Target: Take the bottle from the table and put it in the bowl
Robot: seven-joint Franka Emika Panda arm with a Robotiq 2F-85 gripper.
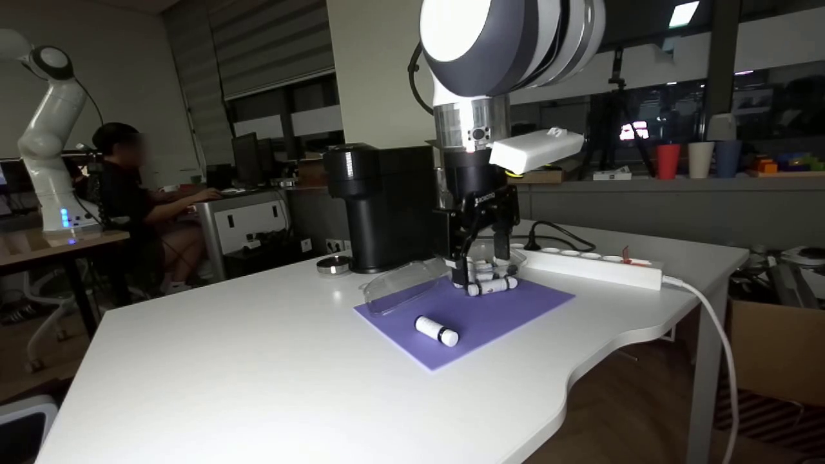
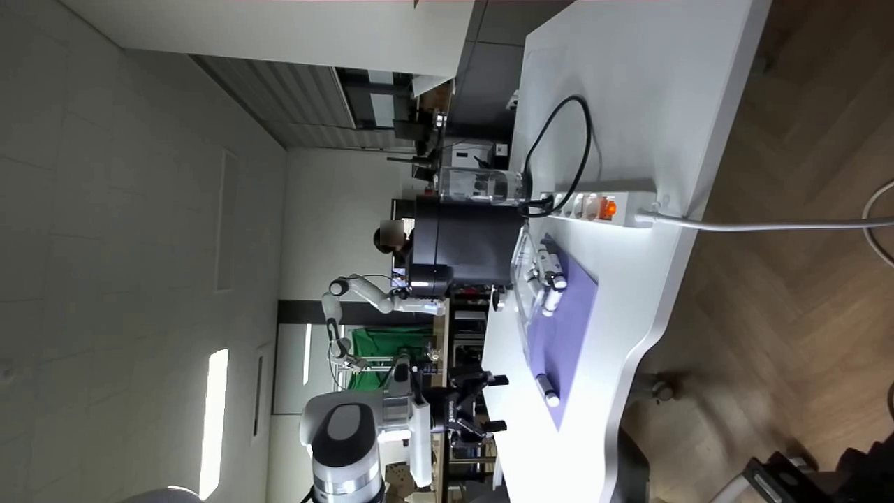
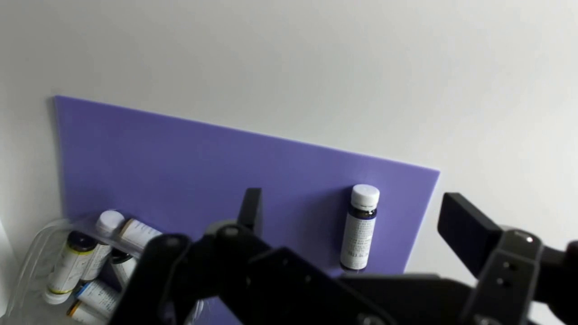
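Looming nearest in the wrist view is the gripper (image 3: 355, 210), its fingers spread wide and holding nothing. Between them from that viewpoint, the lone white bottle (image 3: 360, 229) lies on its side on the purple mat (image 3: 158, 153); toward the mat's other end a clear container (image 3: 34, 271), presumably the bowl, has similar bottles (image 3: 70, 266) in it. Reaching seems the step in hand; next, lower and close across the bottle's width. Both exterior views show the arm (image 1: 509, 48) with wrist pointing down, fingertips above the tabletop (image 1: 271, 335)
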